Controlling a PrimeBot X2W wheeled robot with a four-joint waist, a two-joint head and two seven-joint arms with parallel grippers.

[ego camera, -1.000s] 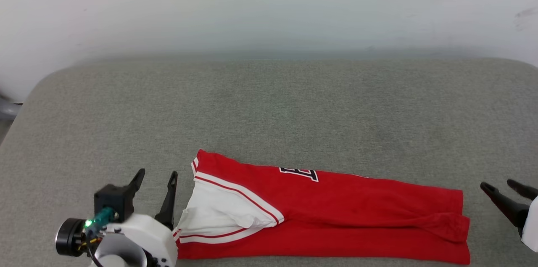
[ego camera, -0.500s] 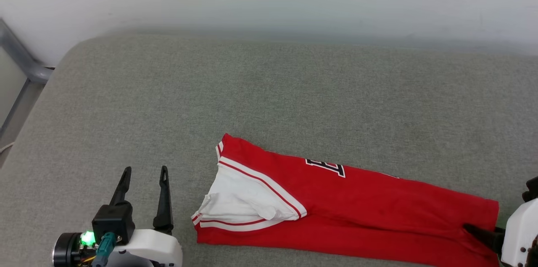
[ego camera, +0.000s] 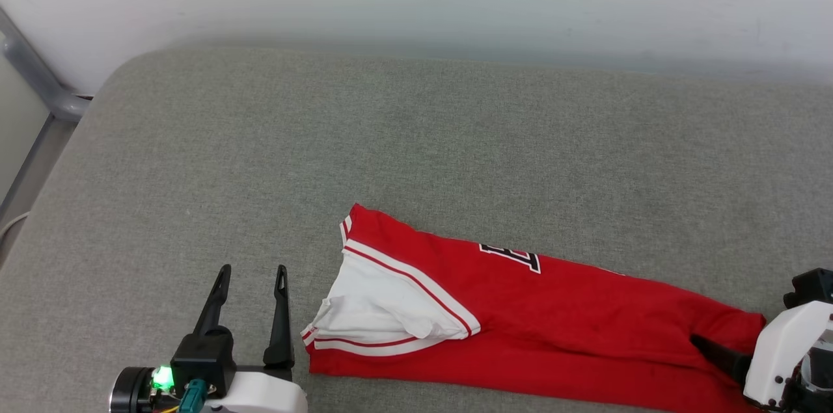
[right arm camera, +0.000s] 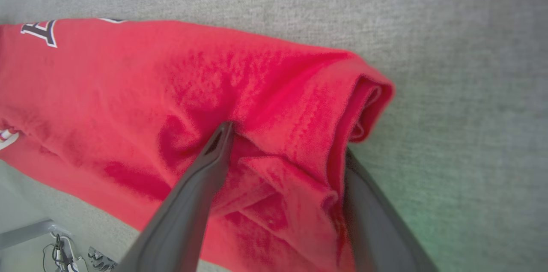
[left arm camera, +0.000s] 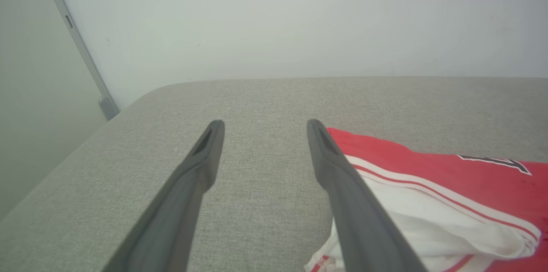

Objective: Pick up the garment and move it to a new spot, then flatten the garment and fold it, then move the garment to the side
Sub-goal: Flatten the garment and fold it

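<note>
Right gripper (right arm camera: 283, 143) straddling the garment's (ego camera: 559, 315) hem end.
The red garment is lying folded lengthwise near the front of the grey cushion (ego camera: 416, 140), its white sleeve (ego camera: 384, 315) pointing toward the robot's left. The right gripper's fingers are standing apart with a bunched fold of cloth between them, one tip hidden under it. The left gripper (ego camera: 251, 270) is sitting spread just beside the sleeve, holding nothing.

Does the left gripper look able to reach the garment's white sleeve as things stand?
Probably yes: the left gripper is open right beside the white sleeve of the garment, with bare grey cushion between them.
</note>
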